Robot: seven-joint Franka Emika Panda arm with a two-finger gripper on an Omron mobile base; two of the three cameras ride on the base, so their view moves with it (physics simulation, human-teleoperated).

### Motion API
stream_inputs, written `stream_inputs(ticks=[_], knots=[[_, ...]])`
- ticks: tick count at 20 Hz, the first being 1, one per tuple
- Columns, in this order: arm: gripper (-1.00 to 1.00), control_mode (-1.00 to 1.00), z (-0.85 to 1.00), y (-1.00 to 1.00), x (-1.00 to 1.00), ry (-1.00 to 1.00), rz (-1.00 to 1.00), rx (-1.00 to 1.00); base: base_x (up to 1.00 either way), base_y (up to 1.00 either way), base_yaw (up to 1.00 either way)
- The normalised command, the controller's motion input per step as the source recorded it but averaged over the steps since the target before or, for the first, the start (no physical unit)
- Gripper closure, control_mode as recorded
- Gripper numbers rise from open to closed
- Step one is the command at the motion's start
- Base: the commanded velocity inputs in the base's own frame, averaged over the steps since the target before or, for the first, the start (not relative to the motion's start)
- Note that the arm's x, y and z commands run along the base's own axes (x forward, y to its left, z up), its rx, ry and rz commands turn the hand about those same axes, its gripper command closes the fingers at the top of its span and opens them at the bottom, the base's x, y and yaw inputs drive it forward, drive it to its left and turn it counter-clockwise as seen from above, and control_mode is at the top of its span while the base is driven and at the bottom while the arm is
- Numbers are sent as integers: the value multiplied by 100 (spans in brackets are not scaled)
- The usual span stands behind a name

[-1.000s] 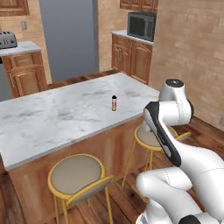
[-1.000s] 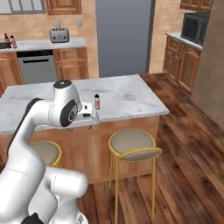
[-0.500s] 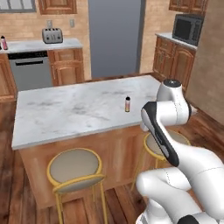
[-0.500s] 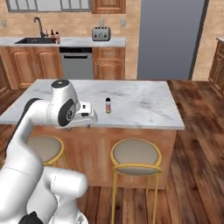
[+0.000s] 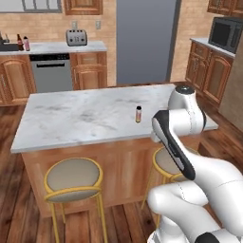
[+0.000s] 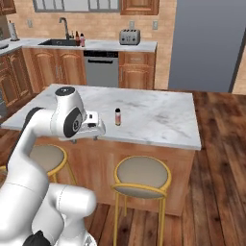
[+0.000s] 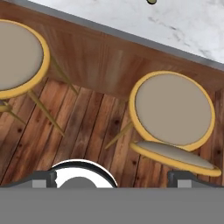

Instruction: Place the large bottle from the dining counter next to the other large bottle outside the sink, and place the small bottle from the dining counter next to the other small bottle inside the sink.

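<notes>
My pincer (image 6: 98,130) hangs open short of the marble island (image 6: 158,115), so reaching now could topple the small dark orange-capped bottle (image 6: 117,116).

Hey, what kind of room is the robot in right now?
A home kitchen, rendered rather than real. A marble-topped island with yellow-framed bar stools stands in front; behind it are a dishwasher, a toaster and a sink faucet.
</notes>
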Motion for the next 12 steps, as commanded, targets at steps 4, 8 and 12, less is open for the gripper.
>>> stream_inputs(ticks=[4, 8, 12], knots=[[-100, 100, 0, 0, 0, 0, 0, 0, 0, 19, 3], [-100, 100, 0, 0, 0, 0, 0, 0, -5, 44, 0], [-100, 100, 0, 0, 0, 0, 0, 0, -21, 49, -3]])
